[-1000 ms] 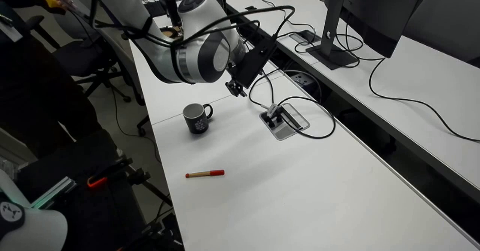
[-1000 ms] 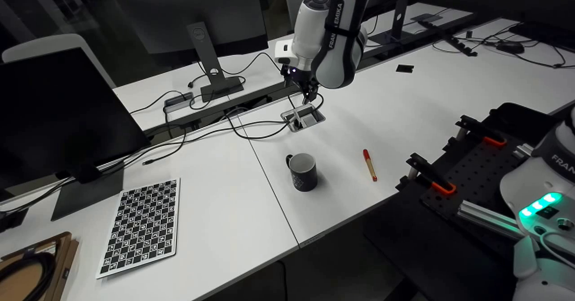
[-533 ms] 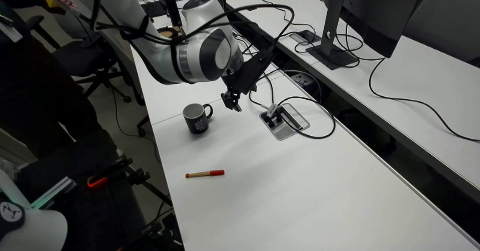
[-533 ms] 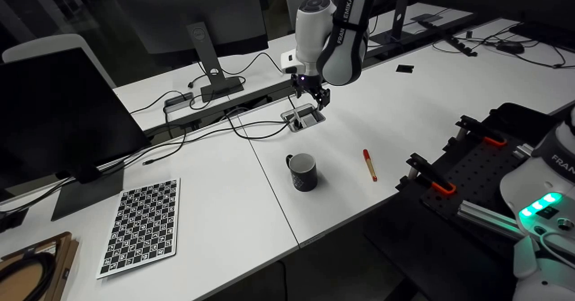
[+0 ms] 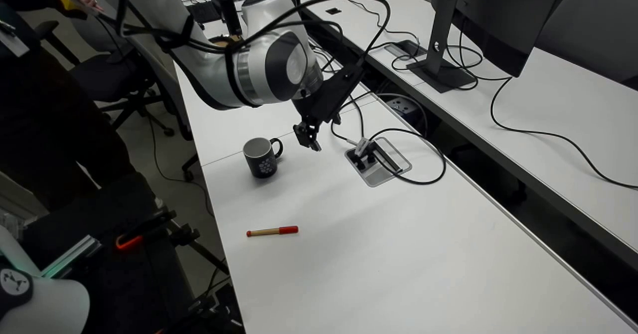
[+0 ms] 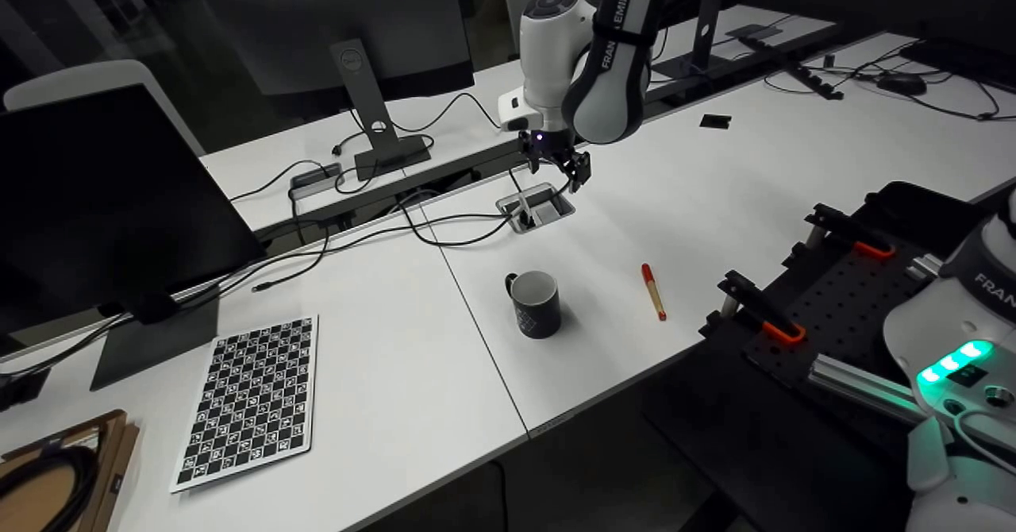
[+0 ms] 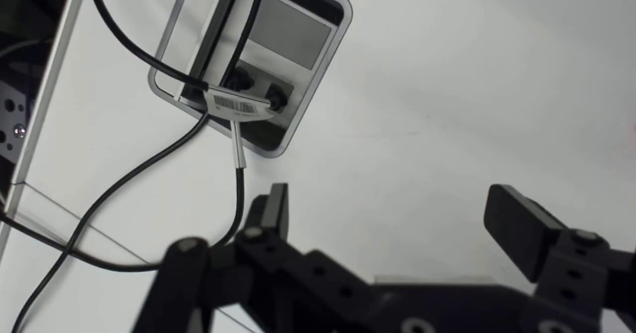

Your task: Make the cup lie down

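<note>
The cup [image 5: 262,161] is a dark grey mug with a paler inside and a loop handle. It stands upright on the white table in both exterior views [image 6: 536,310], with its handle on the side toward the cable box. My gripper [image 5: 326,133] is above the table, between the cup and the cable box in an exterior view, and touches neither. It also shows near the cable box in an exterior view [image 6: 556,178]. In the wrist view my gripper [image 7: 388,208] has its fingers wide apart with white table between them. The cup is mostly hidden behind my gripper in the wrist view, with its rim just showing at the bottom.
The cable box [image 7: 288,35] with its black cables [image 7: 144,166] is set in the table near the far edge. A red pen [image 5: 272,231] lies on the table. A checkered board [image 6: 252,397] and monitors [image 6: 349,40] stand further off. A person stands near the table's edge.
My gripper has turned and come lower, with its fingertips swinging toward the table beside the cable box. Most of this happened in the first half second. The cup has not moved.
</note>
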Tool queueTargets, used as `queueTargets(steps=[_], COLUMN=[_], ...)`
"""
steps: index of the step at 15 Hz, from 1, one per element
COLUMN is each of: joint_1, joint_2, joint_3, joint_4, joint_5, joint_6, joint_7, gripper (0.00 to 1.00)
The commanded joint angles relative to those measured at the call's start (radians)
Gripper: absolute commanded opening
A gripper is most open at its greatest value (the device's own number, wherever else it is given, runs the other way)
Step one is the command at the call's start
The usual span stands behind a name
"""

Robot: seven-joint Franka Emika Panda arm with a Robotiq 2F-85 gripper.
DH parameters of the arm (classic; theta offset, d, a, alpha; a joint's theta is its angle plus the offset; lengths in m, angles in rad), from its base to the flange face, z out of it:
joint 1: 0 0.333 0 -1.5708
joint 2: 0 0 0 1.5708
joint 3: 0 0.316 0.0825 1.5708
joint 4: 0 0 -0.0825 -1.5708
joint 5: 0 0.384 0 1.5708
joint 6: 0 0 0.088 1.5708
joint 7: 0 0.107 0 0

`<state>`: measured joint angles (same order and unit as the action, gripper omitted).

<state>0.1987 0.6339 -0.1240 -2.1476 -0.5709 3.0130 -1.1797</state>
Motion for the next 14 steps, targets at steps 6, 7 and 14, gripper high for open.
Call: queueTargets(steps=[6,7,14], joint_1=[-0.220,-0.227,-0.323], joint_2=[-0.033,-0.037,-0.026], joint_3=[0.310,0.321,0.419], joint_4=[-0.074,-0.079,-0.126], joint_5=[0.046,0.059,0.191], joint_6=[-0.196,-0.228,-0.264], joint_7=[-0.251,-0.272,-0.507], gripper=[1.00,1.00,1.00])
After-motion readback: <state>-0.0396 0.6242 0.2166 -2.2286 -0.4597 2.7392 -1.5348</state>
